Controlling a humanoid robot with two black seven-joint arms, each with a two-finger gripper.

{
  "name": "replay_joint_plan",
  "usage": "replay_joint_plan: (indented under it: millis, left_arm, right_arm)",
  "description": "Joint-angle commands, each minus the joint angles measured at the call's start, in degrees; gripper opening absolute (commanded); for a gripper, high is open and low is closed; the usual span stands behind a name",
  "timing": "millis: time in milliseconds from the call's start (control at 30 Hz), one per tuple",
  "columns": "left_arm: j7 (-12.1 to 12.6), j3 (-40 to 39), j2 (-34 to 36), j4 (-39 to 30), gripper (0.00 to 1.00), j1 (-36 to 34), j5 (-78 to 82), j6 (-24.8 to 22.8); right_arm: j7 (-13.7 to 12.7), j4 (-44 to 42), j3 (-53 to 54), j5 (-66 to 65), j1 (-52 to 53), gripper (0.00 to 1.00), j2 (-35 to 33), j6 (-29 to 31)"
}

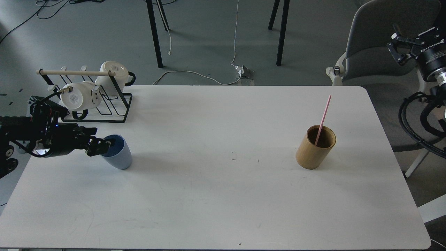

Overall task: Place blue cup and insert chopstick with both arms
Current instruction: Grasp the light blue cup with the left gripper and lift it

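On the white desk [216,195] I see the blue cup [118,155] near the left edge, standing upright. My left claw [104,145] reaches in from the left side and sits at the cup's rim, with one dark finger over the rim and one on the outside, so it looks pinched on the cup wall. The pink chopstick [324,116] is well apart from the cup, over by the right edge. It stands tilted inside a tan bamboo holder [315,148], with its top leaning away to the far right. My right claw [400,47] hangs high past the far right corner, off the desk, with its fingers spread and nothing in them. A black wire rack [111,104] with white mugs [78,97] sits at the far left corner, just behind the cup.
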Motion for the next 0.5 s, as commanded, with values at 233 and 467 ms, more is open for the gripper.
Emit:
replay_joint_plan:
  millis: [233,467]
  left_arm:
    - [-4.4,2.0,-4.9,7.9,0.27,0.2,-0.1,-0.3]
    - [-4.7,2.0,-4.8,7.8,0.07,-1.4,-0.6,-2.4]
  right_arm:
    - [0.4,-1.2,0.2,0.0,0.3,0.99,-1.0,0.0]
    - [0.4,-1.7,0.9,0.0,0.3,0.99,-1.1,0.0]
